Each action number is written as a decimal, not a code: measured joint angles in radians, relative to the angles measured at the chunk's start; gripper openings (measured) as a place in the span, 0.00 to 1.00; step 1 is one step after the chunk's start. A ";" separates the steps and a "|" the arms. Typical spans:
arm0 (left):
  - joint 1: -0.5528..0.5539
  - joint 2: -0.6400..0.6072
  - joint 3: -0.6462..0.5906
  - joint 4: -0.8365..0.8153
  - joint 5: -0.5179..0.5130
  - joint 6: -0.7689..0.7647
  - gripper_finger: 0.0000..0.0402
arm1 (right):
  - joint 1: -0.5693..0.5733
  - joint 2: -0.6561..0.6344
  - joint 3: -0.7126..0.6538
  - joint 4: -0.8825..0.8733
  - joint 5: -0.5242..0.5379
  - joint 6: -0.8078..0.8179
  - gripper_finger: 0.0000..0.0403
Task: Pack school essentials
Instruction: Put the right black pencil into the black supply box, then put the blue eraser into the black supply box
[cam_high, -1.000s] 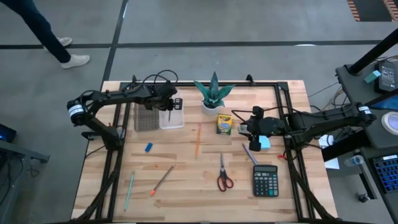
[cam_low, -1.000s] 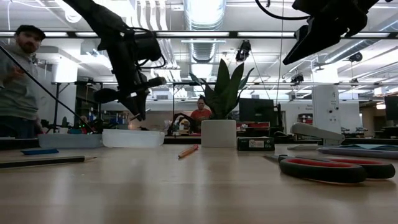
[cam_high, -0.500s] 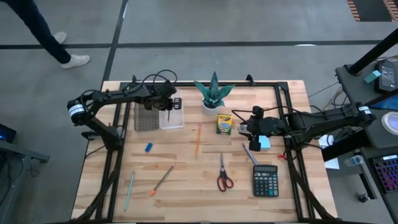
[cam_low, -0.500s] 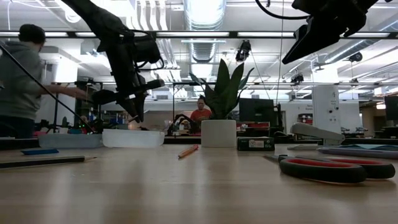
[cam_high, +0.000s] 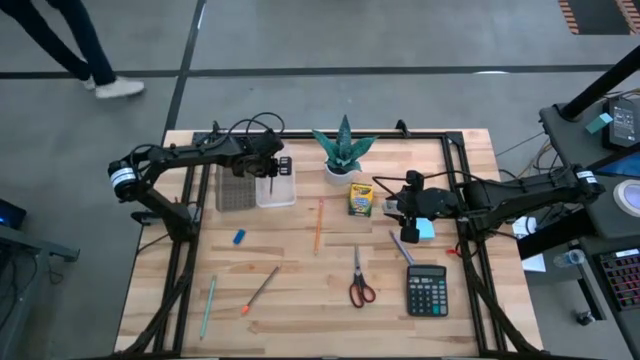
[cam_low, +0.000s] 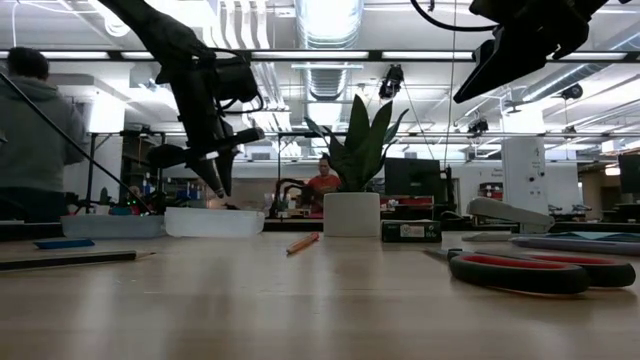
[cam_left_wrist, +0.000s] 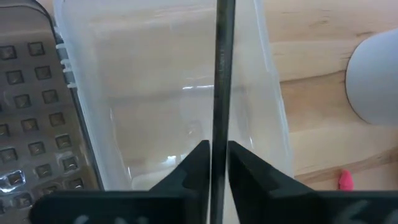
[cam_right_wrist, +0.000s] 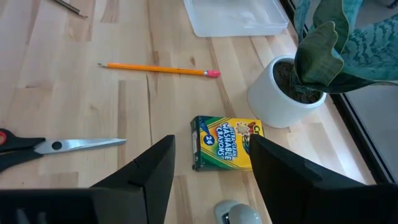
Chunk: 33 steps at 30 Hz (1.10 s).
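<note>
My left gripper (cam_high: 272, 172) (cam_left_wrist: 217, 149) hovers over the clear plastic container (cam_high: 276, 188) (cam_left_wrist: 180, 93) at the table's far left and is shut on a thin dark pen (cam_left_wrist: 221, 68). My right gripper (cam_high: 400, 207) (cam_right_wrist: 214, 177) is open and hangs in the air above the crayon box (cam_high: 360, 199) (cam_right_wrist: 225, 150). On the table lie the orange pencil (cam_high: 318, 225), the red-handled scissors (cam_high: 360, 282), the light-blue sticky-note pad (cam_high: 426, 231), a small blue piece (cam_high: 239, 237), a green pencil (cam_high: 207, 305) and a brown pencil (cam_high: 260, 290). My left gripper pinches the dark pen between its two fingers (cam_left_wrist: 198, 163), on the shaft (cam_left_wrist: 219, 127). The pen lies along the fingers and sticks out past their tips. It is lifted clear, its free end (cam_low: 222, 186) pointing down over the clear container.
A grey plastic tray (cam_high: 234, 188) sits beside the clear container. The plant in its white pot (cam_high: 344, 152) stands at the far middle. A calculator (cam_high: 426, 290) and a grey pen (cam_high: 402, 248) lie near the right arm. A person (cam_low: 28, 140) stands beyond the table.
</note>
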 joint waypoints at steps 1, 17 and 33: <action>0.000 0.000 0.000 0.000 0.000 0.000 0.13 | 0.000 0.000 0.000 0.000 0.000 0.000 0.49; -0.084 -0.082 0.005 0.097 -0.036 0.341 0.43 | 0.000 0.000 0.000 0.008 0.000 0.037 0.49; -0.610 -0.224 -0.029 0.521 -0.140 0.766 0.43 | 0.002 0.100 -0.006 0.193 -0.041 0.181 0.48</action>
